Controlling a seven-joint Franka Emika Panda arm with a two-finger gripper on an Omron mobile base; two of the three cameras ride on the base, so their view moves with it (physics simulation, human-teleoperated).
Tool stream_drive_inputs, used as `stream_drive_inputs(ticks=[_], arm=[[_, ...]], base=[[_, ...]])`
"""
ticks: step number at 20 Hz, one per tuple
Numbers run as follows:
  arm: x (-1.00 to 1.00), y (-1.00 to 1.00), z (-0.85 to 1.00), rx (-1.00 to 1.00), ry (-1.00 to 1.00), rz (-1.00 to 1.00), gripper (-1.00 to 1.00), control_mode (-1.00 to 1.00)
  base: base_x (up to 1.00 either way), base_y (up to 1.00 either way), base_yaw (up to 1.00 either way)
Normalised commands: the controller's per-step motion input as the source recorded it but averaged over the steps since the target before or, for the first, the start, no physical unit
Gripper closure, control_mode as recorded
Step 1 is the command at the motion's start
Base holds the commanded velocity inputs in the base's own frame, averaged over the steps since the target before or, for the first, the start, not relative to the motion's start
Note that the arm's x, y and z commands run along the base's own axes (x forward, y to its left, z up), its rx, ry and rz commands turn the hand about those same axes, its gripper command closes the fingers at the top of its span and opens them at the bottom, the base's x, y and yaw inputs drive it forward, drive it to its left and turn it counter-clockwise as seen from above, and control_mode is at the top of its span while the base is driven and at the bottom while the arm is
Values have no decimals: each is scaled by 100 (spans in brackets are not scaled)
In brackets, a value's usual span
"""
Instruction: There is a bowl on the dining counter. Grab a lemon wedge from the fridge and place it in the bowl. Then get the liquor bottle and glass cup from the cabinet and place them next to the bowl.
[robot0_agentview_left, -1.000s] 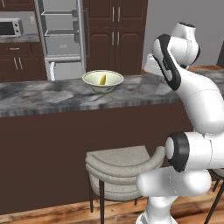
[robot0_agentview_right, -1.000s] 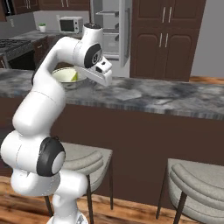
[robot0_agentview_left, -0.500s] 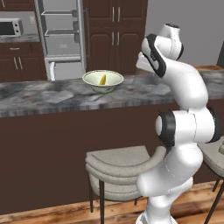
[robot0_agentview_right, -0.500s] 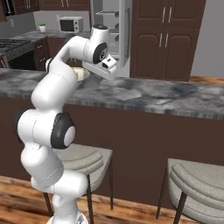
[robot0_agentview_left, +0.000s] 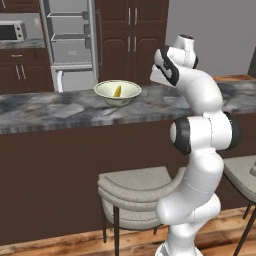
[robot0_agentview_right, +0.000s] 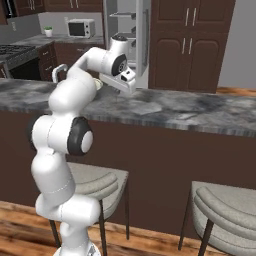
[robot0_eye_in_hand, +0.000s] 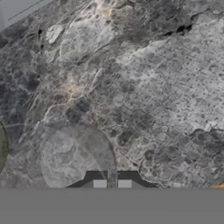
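Observation:
The pale bowl (robot0_agentview_left: 118, 93) stands on the dining counter (robot0_agentview_left: 55, 110), and a yellow lemon wedge (robot0_agentview_left: 117, 91) lies inside it. My gripper (robot0_agentview_right: 121, 90) holds the clear glass cup just above the marbled top, a little to the right of the bowl. In the hand view the two fingertips (robot0_eye_in_hand: 99, 183) pinch the wall of the see-through cup, and the bowl's rim (robot0_eye_in_hand: 1, 146) shows at the left edge. Behind the counter the fridge (robot0_agentview_left: 70, 45) stands with its door open. The liquor bottle is out of view.
Tall dark brown cabinet doors (robot0_agentview_left: 132, 42) with thin silver handles stand right of the fridge. A microwave (robot0_agentview_left: 11, 31) sits on the back counter and a stove (robot0_agentview_right: 15, 52) at far left. Pale stools (robot0_agentview_left: 132, 187) (robot0_agentview_right: 225, 210) stand under the counter's front.
The arm has swung more upright, its elbow rising and shifting sideways. The hand has stayed over the counter beside the bowl. The bowl and lemon wedge have not moved.

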Motion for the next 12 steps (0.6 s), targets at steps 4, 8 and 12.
stream_drive_inputs(ticks=[4, 8, 12], arm=[[33, 8, -23, 0, 0, 0, 100, -100], [43, 10, -22, 0, 0, 0, 100, -100], [45, 5, -24, -2, 0, 0, 100, -100]], base=[[0, 0, 0], [0, 0, 0], [0, 0, 0]])
